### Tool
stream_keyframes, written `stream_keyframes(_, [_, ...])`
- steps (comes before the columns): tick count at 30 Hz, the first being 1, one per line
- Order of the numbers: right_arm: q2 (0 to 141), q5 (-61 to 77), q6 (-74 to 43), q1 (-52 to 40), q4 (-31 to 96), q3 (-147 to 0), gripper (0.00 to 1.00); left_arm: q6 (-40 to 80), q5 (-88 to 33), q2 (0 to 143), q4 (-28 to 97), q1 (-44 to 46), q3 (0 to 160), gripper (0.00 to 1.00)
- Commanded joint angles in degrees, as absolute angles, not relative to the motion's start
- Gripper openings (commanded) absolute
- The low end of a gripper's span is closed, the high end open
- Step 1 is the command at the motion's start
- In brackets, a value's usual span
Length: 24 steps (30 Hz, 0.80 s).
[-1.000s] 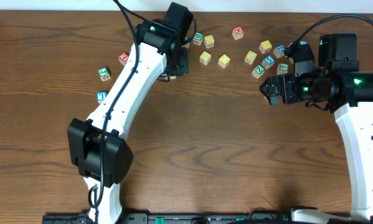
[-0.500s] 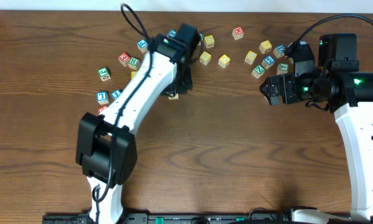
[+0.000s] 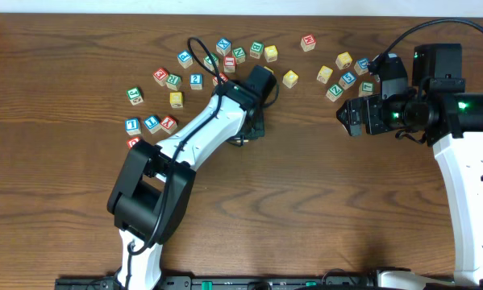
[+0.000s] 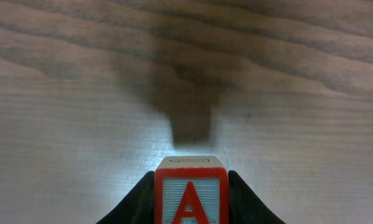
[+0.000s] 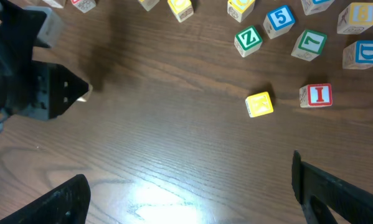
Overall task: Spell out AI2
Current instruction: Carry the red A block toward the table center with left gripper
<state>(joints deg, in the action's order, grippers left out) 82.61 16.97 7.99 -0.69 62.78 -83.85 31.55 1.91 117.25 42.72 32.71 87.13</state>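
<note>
The "A" cube [image 4: 190, 200], red-framed with a red letter, hangs a little above the wood, its shadow on the table ahead of it. My left gripper [image 4: 191, 186] is shut on it, with a black finger [image 4: 141, 202] on each side. In the overhead view the left gripper [image 3: 253, 130] sits at the table's middle back and hides the cube. The blue "2" cube [image 3: 196, 80] lies at the back left among other cubes. The red "I" cube [image 5: 317, 95] lies beside a yellow cube [image 5: 259, 104], ahead and right of my open, empty right gripper [image 5: 192, 202]. From overhead the right gripper [image 3: 350, 118] covers the "I".
Several other letter cubes lie scattered along the back, one group at the left [image 3: 150, 122] and another by the right arm [image 3: 343, 59]. A green Z cube [image 5: 248, 38], a blue 5 cube [image 5: 279, 17] and a green 7 cube [image 5: 309, 43] sit beyond the I. A black cable [image 3: 194, 50] loops over the left arm.
My left arm has swung right and toward the front with the A cube held, uncovering cubes at the back left. The right arm has not moved.
</note>
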Motion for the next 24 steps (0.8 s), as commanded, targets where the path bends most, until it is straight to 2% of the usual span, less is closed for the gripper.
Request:
stream_keyframes(1, [82.6,17.5,8.4,-0.4,62.8,-85.1,0.99,32.3,4.4,117.9,40.7,32.8,85.4,0.24])
stream_keyframes(8, [82.6,17.5,8.4,-0.4,62.8,-85.1,0.99,32.2,9.6,118.0,36.0,32.8,85.2,0.24])
stream_keyframes(24, [82.6,17.5,8.4,-0.4,62.8,-85.1,0.99,28.3,9.7,122.2,32.7,32.8,85.2,0.24])
